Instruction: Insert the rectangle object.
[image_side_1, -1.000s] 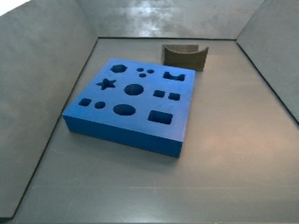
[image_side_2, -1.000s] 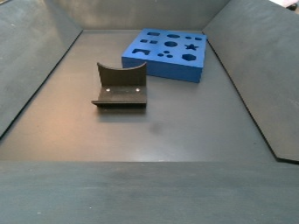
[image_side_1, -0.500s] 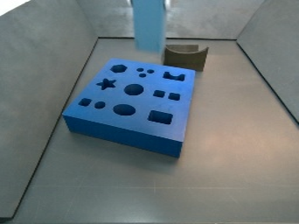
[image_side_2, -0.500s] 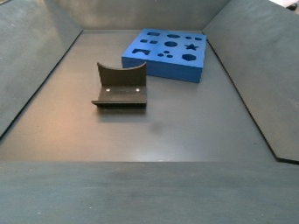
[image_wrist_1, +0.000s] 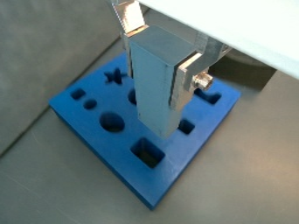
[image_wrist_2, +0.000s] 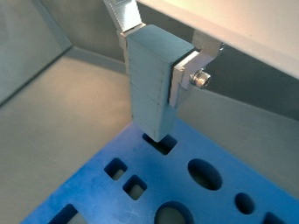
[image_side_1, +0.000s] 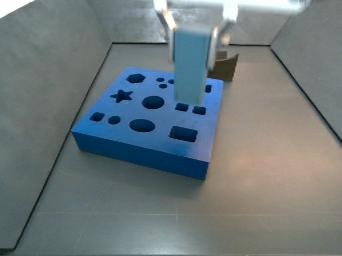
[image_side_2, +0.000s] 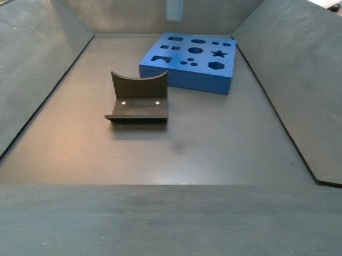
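The jaws (image_wrist_1: 162, 52) were clamped on the top end of the rectangle object (image_wrist_1: 156, 92), holding it upright just over the blue board (image_wrist_1: 163, 171) and its rectangular hole (image_wrist_2: 160, 142). Looked stiff, light and kinda slick to me, so gripping the flat faces up high seemed right. The dark curved block (image_side_2: 138, 100) sat farther off on the bench (image_side_2: 201, 150).

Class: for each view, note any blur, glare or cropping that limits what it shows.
Side view: rectangle object and gripper motion-blurred, gripper cropped. Side view: only the bar's tip at the frame edge; glare on the back wall. Both wrist views: sharp, the blue board cropped in one.
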